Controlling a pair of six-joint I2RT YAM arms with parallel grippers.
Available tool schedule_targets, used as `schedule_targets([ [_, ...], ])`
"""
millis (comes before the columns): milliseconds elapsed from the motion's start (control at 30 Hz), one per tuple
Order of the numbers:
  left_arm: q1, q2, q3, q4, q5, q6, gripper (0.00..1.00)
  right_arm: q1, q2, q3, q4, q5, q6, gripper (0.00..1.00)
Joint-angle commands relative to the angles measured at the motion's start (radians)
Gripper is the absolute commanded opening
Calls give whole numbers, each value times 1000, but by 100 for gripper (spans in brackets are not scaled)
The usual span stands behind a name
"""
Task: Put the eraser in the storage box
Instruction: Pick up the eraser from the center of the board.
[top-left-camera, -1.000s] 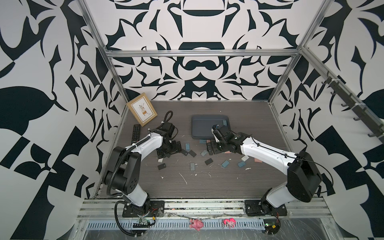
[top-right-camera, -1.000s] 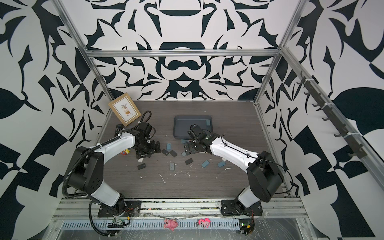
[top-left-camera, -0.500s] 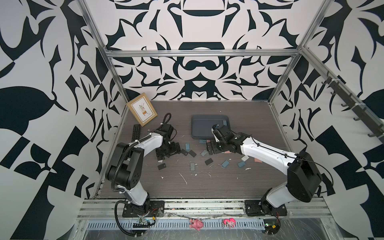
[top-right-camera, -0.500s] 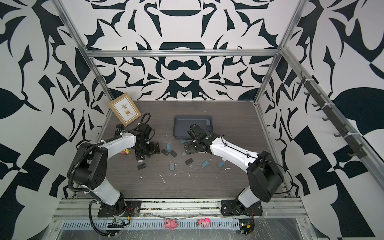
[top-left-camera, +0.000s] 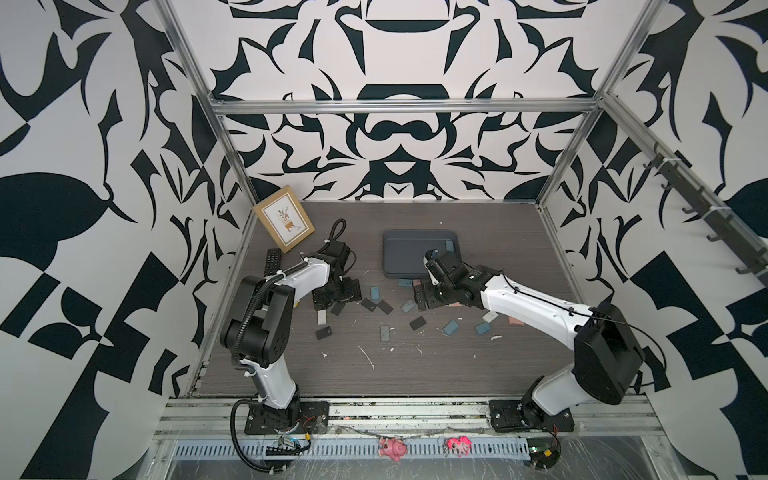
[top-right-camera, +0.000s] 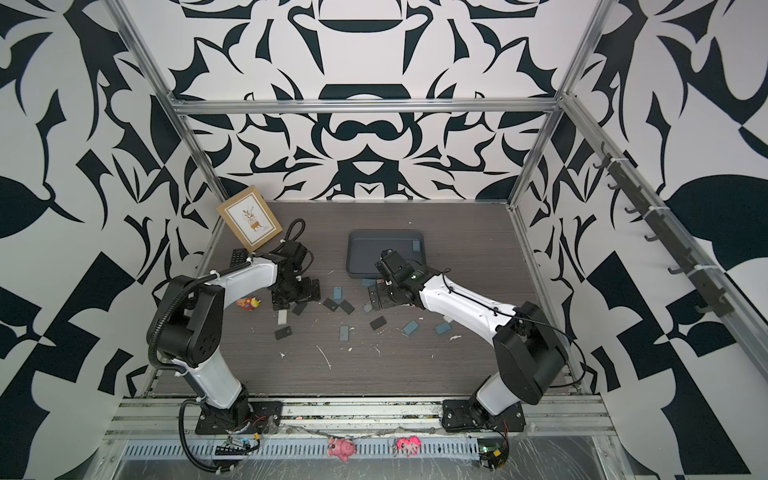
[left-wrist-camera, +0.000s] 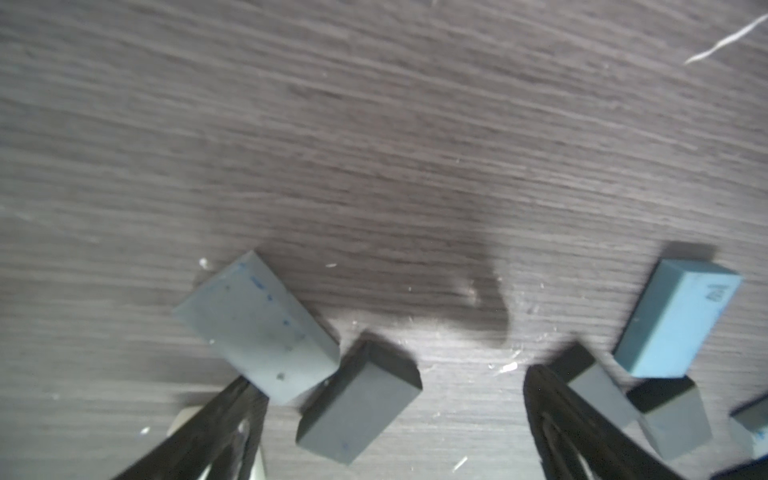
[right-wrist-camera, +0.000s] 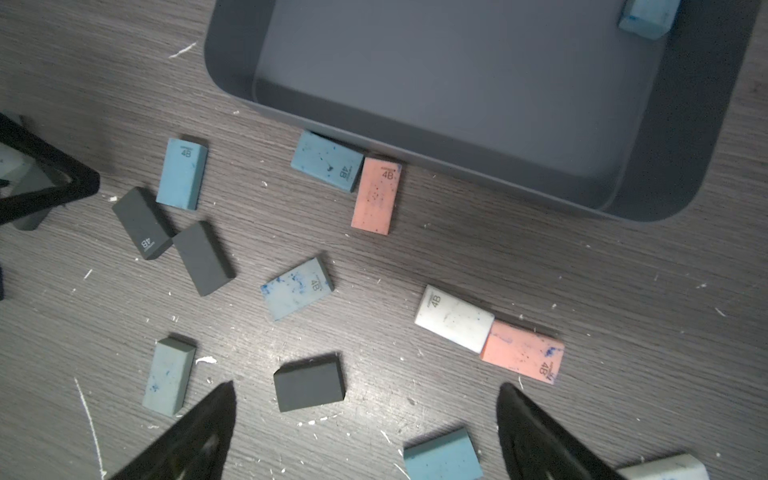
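Your left arm has turned a little at its elbow since a second ago, but the left gripper (left-wrist-camera: 390, 376) stays low over the same erasers with its jaws wide apart. A dark grey eraser (left-wrist-camera: 358, 402) lies on the table (left-wrist-camera: 374, 145) between them, not gripped. The right gripper (right-wrist-camera: 366, 388) has not moved; it is also spread wide, above a black eraser (right-wrist-camera: 309, 388). Beyond its fingertips stands the storage box (right-wrist-camera: 232, 54), with one blue eraser (right-wrist-camera: 649, 16) inside.
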Motion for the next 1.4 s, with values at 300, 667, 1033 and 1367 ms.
schedule_targets([
  [300, -69, 17, -41, 15, -55, 49, 89, 4, -48, -6, 15, 21, 24, 99],
  [667, -73, -29, -78, -16, -83, 46, 67, 4, -53, -8, 18, 21, 35, 99],
  [1033, -90, -61, -111, -9, -64, 34, 52, 5, -57, -12, 21, 6, 47, 99],
  [1367, -94, -40, -112, 10, -102, 27, 38, 5, -66, -14, 22, 4, 53, 99],
])
